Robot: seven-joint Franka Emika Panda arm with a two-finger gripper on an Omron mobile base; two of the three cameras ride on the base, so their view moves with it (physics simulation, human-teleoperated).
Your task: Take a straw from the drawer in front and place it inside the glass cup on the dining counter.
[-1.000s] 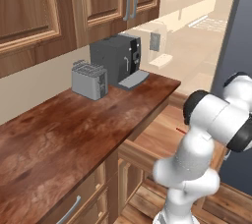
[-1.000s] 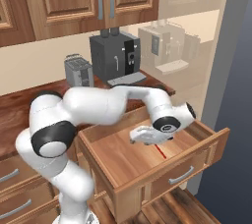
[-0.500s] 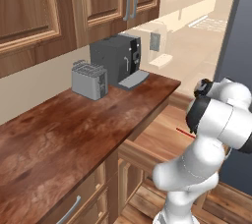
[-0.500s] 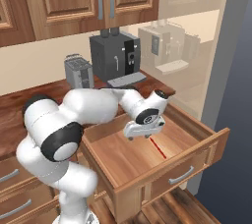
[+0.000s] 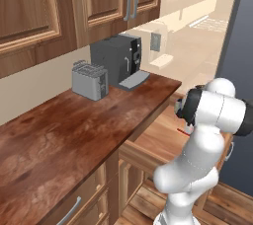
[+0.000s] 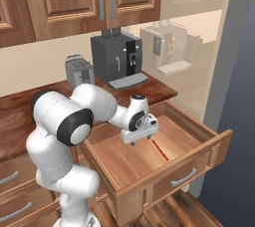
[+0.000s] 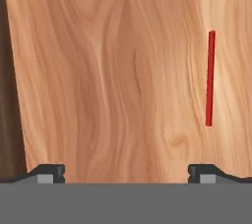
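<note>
In the centre of the right base view, your white arm reaches down into an open, pale wooden drawer (image 6: pixel 194 130) and holds its two-finger gripper (image 6: pixel 141 135) above the drawer floor. A thin straight red straw (image 6: pixel 160 150) lies flat on that floor, just to the right of the gripper and free of it. In the hand view the straw (image 7: pixel 210 78) runs nearly vertically in the right half of the frame, roughly above the right-hand dark finger tip (image 7: pixel 202 171), while the other tip sits at the lower left; the fingers stand wide apart with nothing between them. In the left base view the arm blocks most of the drawer, and only a short red sliver of the straw (image 5: pixel 184 131) shows at the right edge of centre. To do this pick well, you would likely shift the hand sideways until the straw lies midway between the tips, keep the fingers crossing its length, and lower until they nearly touch the wood before closing, since so thin a stick could roll or slip out. Behind, on a glossy reddish-brown counter (image 6: pixel 15 106), stand a dark grey coffee machine (image 6: pixel 115 57) and a silver toaster (image 6: pixel 79 70). No brand, label or writing is legible anywhere.
</note>
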